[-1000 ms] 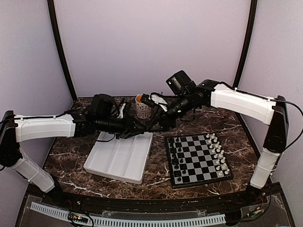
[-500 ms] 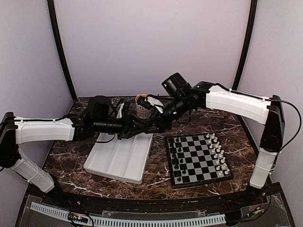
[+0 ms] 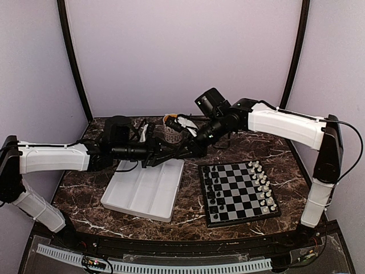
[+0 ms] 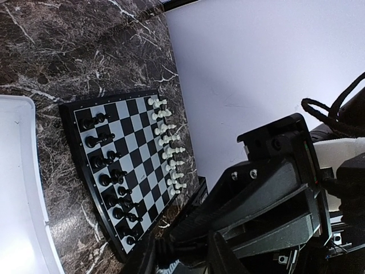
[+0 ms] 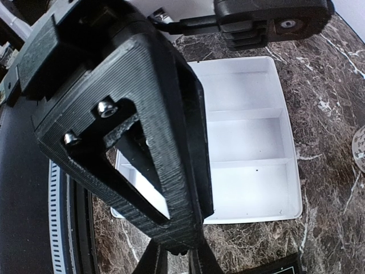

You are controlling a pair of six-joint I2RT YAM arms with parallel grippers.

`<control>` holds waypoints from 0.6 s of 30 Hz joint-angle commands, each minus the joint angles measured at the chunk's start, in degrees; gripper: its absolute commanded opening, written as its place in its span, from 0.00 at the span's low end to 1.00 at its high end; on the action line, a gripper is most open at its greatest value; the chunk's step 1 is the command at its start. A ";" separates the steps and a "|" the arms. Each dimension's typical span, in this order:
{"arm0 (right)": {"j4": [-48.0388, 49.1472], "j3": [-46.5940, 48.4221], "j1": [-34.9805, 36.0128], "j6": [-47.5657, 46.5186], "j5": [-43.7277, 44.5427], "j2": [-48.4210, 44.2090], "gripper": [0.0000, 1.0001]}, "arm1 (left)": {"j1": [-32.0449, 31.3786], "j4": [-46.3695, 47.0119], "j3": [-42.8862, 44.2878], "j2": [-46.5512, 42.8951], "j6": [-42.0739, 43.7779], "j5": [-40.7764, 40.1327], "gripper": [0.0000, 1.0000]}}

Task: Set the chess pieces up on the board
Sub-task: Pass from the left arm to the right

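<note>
1. Top external: board (image 3: 236, 189) on desk (image 3: 188, 220), rt of tray (image 3: 142, 197); black pcs (image 3: 212, 193) along its left edge, white pcs (image 3: 263, 185) along right.
2. L gripper (image 3: 173, 153) & R gripper (image 3: 193, 149) close together over tray's far edge, nr mug (image 3: 171, 131); L partly open, R slightly open.

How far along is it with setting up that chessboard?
Mostly done, it seems: black pieces and white pieces line opposite edges of the board, and the white tray looks empty. In hand: the left gripper and right gripper meet above the tray's far end; any piece between them is hidden. Left: possibly one last piece.
</note>
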 commanded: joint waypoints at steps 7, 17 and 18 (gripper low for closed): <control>3.78 0.43 0.45 0.42 -0.15 -1.23 0.06 | -0.39 1.64 -0.43 -1.34 0.77 2.07 0.42; 2.62 -3.31 0.06 -2.14 2.74 -3.98 0.06 | 1.09 -9.20 2.07 -5.10 7.82 -4.03 0.98; 2.37 -4.71 -0.17 -3.06 3.46 -5.14 0.06 | 1.25 -11.78 3.76 -6.29 9.51 -5.66 0.98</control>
